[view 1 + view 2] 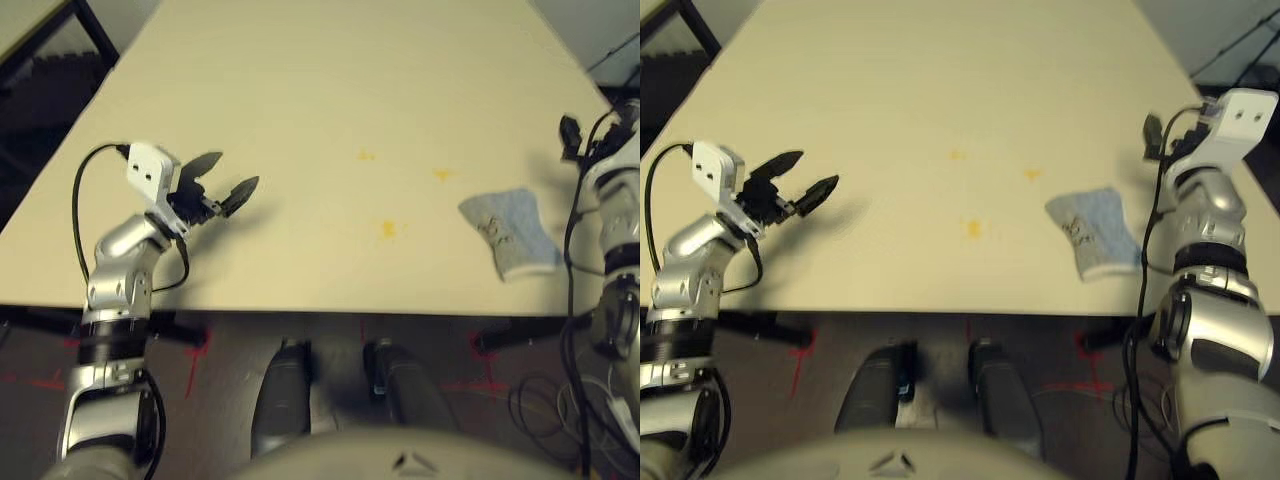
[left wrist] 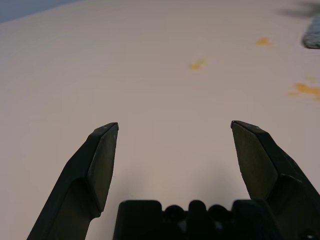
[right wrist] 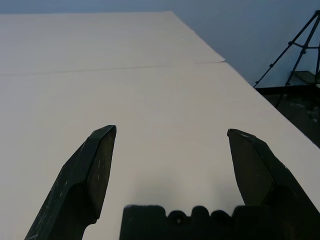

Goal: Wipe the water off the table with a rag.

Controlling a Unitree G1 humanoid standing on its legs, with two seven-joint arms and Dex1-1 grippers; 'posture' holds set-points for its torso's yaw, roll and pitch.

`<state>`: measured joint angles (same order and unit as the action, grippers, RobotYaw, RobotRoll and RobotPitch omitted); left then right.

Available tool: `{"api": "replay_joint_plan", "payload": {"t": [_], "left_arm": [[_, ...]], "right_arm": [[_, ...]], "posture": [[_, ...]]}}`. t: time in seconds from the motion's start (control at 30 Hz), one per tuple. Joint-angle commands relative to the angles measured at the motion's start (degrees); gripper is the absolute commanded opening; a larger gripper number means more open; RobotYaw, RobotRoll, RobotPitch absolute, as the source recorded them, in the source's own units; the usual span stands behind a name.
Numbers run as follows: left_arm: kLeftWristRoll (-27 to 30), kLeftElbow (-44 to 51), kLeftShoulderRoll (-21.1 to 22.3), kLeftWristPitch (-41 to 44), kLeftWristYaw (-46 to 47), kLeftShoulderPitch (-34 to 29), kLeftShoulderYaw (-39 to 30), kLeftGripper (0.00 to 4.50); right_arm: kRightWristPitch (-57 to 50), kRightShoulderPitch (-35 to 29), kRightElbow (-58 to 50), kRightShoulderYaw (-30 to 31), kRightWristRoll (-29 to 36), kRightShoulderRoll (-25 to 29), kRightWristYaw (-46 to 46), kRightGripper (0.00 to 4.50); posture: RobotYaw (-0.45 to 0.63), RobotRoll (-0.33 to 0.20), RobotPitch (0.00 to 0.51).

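The light grey-blue rag (image 1: 510,235) lies flat near the front right of the pale table (image 1: 300,80). Three small yellow-orange spots of water (image 1: 388,230) sit left of it, towards the table's middle, and also show in the left wrist view as water (image 2: 199,64). My left gripper (image 1: 238,170) hovers open over the table's front left, pointing right towards the spots, with nothing between its fingers (image 2: 102,160). My right gripper (image 3: 171,131) is open and empty at the table's right edge, behind the rag, with its wrist (image 1: 1230,120) raised.
The table's front edge (image 1: 300,308) runs just ahead of my body. A thin seam (image 3: 125,67) crosses the far tabletop. A dark tripod (image 3: 295,50) stands beyond the right edge. Cables (image 1: 550,400) lie on the floor at right.
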<state>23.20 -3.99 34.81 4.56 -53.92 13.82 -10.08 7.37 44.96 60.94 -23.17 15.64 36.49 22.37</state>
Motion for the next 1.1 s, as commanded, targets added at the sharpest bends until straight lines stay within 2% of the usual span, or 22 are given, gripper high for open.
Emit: {"api": "replay_joint_plan", "payload": {"t": [0.03,0.17,0.33,0.5,0.63,0.8,1.1], "left_arm": [[0.4,2.3,1.1,-1.4,-3.8,-1.2,1.4,4.5],[0.6,2.8,1.3,-1.6,-6.3,-1.4,1.8,4.5],[0.3,2.3,0.9,-2.1,-8.2,-1.0,2.8,4.5],[0.0,1.7,0.2,-2.5,-8.1,-0.4,3.5,4.5],[-0.1,1.4,-0.1,-2.7,-8.0,-0.2,3.8,4.5],[0.1,1.5,-0.2,-2.7,-7.8,-0.2,4.0,4.5],[0.1,1.4,-0.3,-2.3,-7.4,0.4,4.1,4.5]], "right_arm": [[-6.4,-0.8,1.3,-0.1,1.0,4.4,6.7,4.43],[-16.4,-1.8,1.6,2.2,0.1,10.0,17.5,4.43],[-29.1,-6.0,-3.4,7.3,-0.1,17.7,37.3,4.43],[-38.2,-11.6,-11.3,10.0,0.7,20.4,45.7,4.43],[-44.8,-16.7,-18.4,10.5,2.0,19.6,47.2,4.43],[-49.9,-21.2,-26.1,11.0,3.5,15.9,45.3,4.43],[-53.6,-21.7,-31.5,13.4,4.5,8.9,41.4,4.43]], "posture": [[0.23,0.0,0.14],[0.22,0.0,0.145],[0.2,0.0,0.15],[0.18,0.0,0.157],[0.18,0.0,0.159],[0.19,0.0,0.162],[0.2,0.0,0.164]]}}
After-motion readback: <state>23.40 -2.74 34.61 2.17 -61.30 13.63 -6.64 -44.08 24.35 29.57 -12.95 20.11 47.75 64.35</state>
